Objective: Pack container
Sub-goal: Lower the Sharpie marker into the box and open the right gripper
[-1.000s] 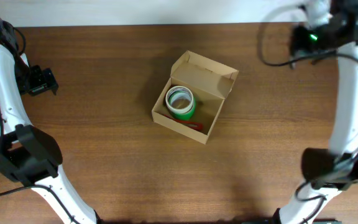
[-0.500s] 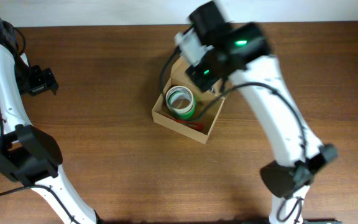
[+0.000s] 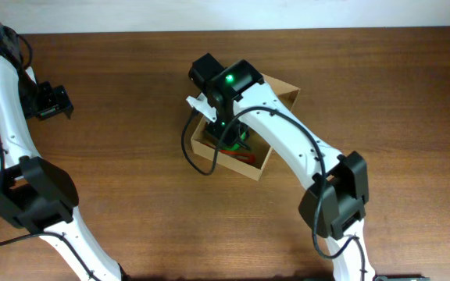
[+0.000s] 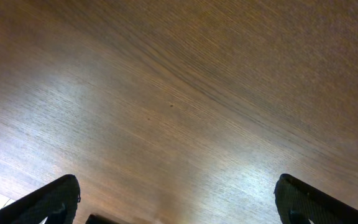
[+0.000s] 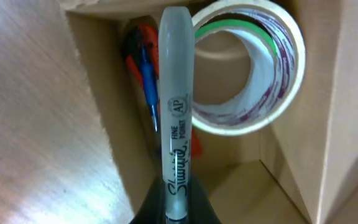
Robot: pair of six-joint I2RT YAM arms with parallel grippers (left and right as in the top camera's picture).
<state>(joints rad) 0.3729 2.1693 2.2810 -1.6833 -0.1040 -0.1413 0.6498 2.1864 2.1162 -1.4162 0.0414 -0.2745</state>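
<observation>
Item: Sharpie marker (image 5: 176,112), clamped in my right gripper (image 5: 176,210), long axis roughly level above open container (image 5: 347,124), directly ahead, mid-bench.

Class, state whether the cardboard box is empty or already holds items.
Holds items: inside the cardboard box, the right wrist view shows a tape roll and an orange-and-blue tool beside it.

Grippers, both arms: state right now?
Left gripper: open, holding nothing, over the table.
Right gripper: closed on a Sharpie marker, at the open container.
</observation>
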